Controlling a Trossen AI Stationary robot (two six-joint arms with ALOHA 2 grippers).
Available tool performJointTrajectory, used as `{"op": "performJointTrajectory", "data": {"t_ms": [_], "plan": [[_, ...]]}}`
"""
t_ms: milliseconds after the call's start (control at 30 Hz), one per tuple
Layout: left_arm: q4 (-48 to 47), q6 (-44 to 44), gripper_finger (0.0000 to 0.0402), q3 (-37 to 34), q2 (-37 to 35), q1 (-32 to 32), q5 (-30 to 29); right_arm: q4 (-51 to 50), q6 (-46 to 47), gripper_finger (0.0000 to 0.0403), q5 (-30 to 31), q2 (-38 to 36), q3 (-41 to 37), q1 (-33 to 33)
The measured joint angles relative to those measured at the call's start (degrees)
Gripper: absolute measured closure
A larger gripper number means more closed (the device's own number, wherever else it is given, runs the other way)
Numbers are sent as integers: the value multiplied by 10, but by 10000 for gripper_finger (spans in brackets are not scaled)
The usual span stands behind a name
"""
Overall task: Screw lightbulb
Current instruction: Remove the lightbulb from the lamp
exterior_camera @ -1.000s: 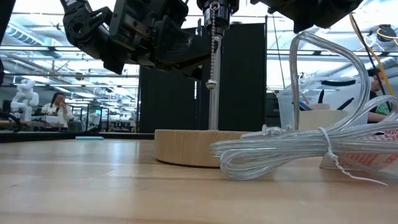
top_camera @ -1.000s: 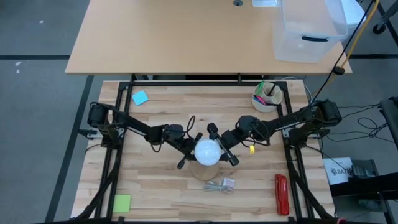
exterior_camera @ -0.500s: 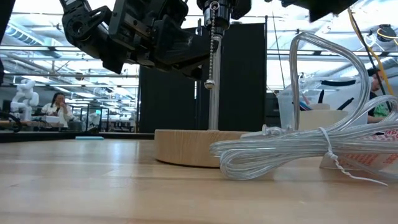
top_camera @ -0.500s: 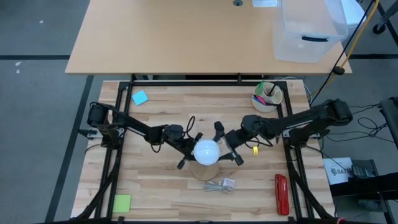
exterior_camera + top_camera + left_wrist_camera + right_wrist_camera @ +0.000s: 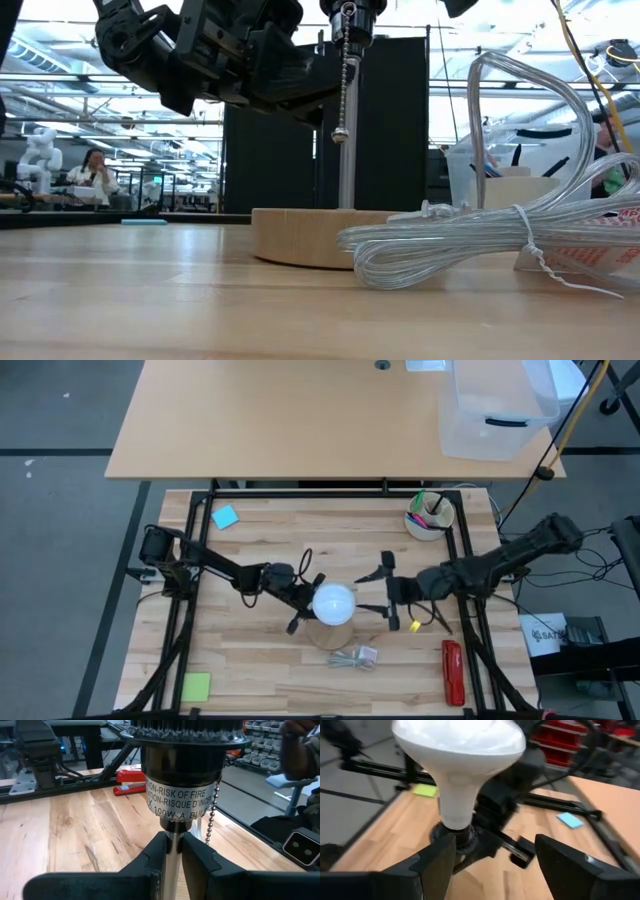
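The lightbulb (image 5: 334, 602) is sitting in its socket at frame centre; we are pinching the lamp stem (image 5: 172, 851) with our left claw (image 5: 171, 857), while our right claw (image 5: 385, 590) is hanging spread beside it.

- In the low view, the lightbulb is out of sight above the frame's top edge; only the lamp's wooden base, metal stem (image 5: 345, 175), bead pull chain (image 5: 343, 75) and the lower part of its black socket show.
- The wooden base (image 5: 310, 235) there is partly covered at its right by a coiled clear cord (image 5: 480, 245).
- In the left wrist view, the black socket (image 5: 181, 767) is cut off at the top edge.
- In the right wrist view, the lightbulb (image 5: 457, 762) runs past the top edge, and the arm behind it is blurred.
- People in the low view's far background are too small to make out.
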Motion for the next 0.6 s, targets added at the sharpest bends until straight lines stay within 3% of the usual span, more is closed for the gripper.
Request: {"op": "performJointTrajectory", "data": {"t_ms": [233,467,600], "plan": [[5,-15,354,0,0,-1,-51,31,35,138,125,54,0,55],[7,-26,354,0,0,-11,-120,121,61,138,177,125,0,95],[9,-30,354,0,0,-17,-173,143,71,138,274,142,0,126]]}}
